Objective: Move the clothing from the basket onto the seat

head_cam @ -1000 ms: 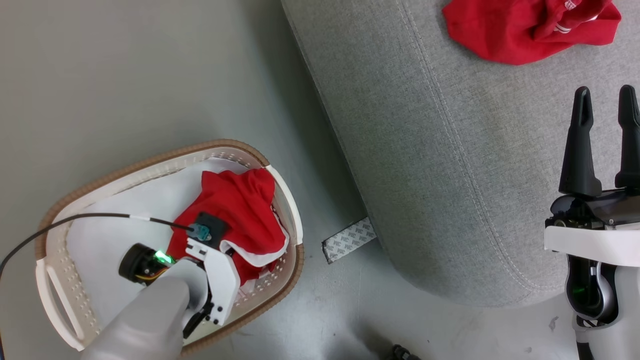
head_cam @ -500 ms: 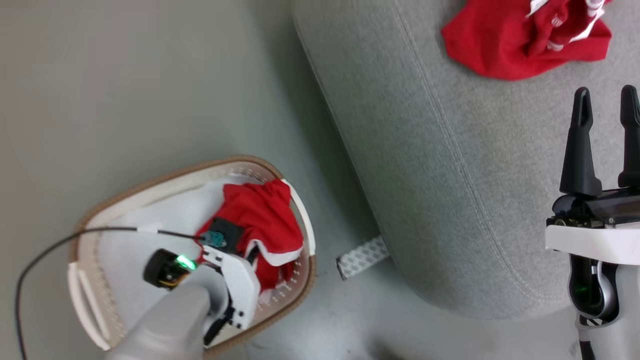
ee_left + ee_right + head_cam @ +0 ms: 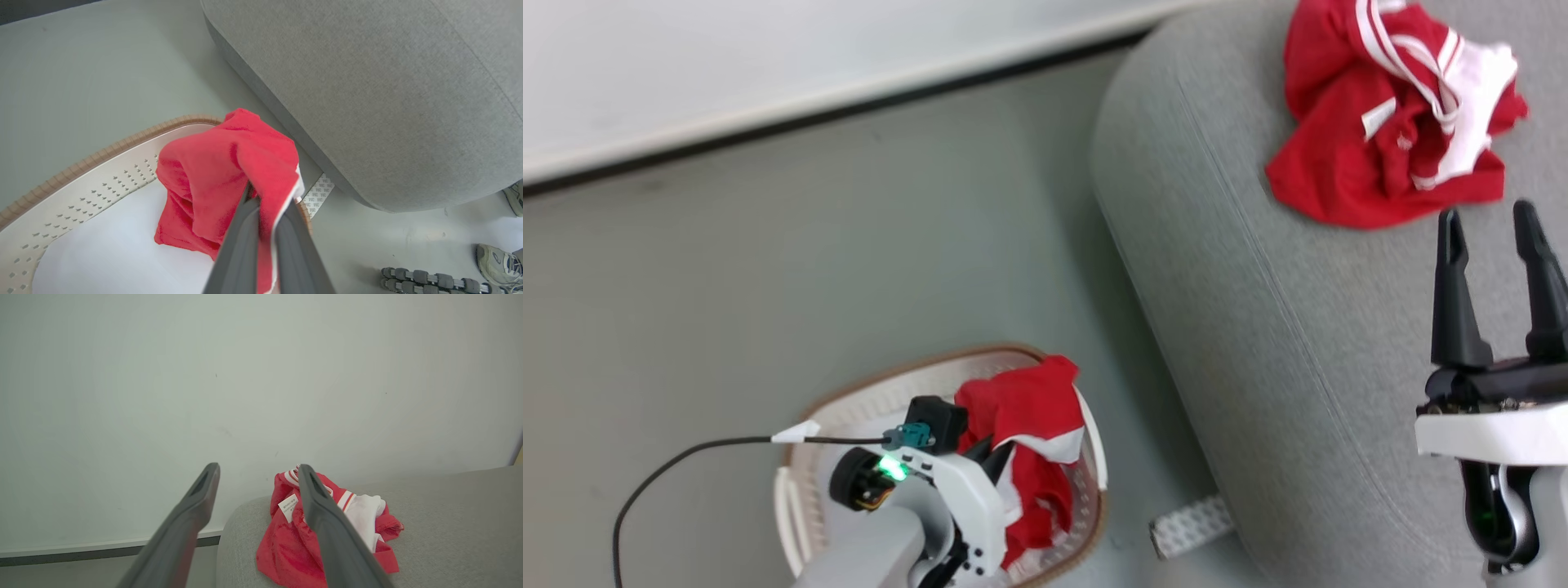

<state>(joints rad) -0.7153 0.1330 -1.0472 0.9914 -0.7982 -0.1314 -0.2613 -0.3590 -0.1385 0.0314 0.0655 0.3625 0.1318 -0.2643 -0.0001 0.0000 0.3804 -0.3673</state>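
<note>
- I find the left gripper (image 3: 265, 200) clenched on a red garment (image 3: 212, 175). The fabric is pinched between the two dark fingers and drapes down either side of them.
- This red garment, which has a white edge, is bunched up and held above the inside of the basket (image 3: 102, 149). It is off the seat (image 3: 1258, 343) and clear of it. I cannot tell whether its lowest fold rests on the pale pad (image 3: 102, 253).
- The basket stands on the floor (image 3: 849, 245) near the seat's rounded end, apart from it. It has a white perforated wall and a brown rim, and the pale pad lines its bottom.
- The right gripper (image 3: 1486, 216) is released, its fingers spread with nothing between them. It hovers over the seat's cushion, its fingers pointing toward the striped garment (image 3: 1347, 163), near it and not touching.
- The striped garment lies crumpled on top of the seat, toward the seat's side nearest the wall (image 3: 204, 375). It is red with white stripes and a white panel. A small white label shows in the right wrist view.
- A patterned strip (image 3: 1188, 523) lies on the floor at the foot of the seat, between the seat and the basket.
- A pale shoe (image 3: 496, 261) rests on the floor beside the seat's lower corner in the left wrist view.
- A black cable (image 3: 686, 457) trails from the left arm on the side away from the seat.
</note>
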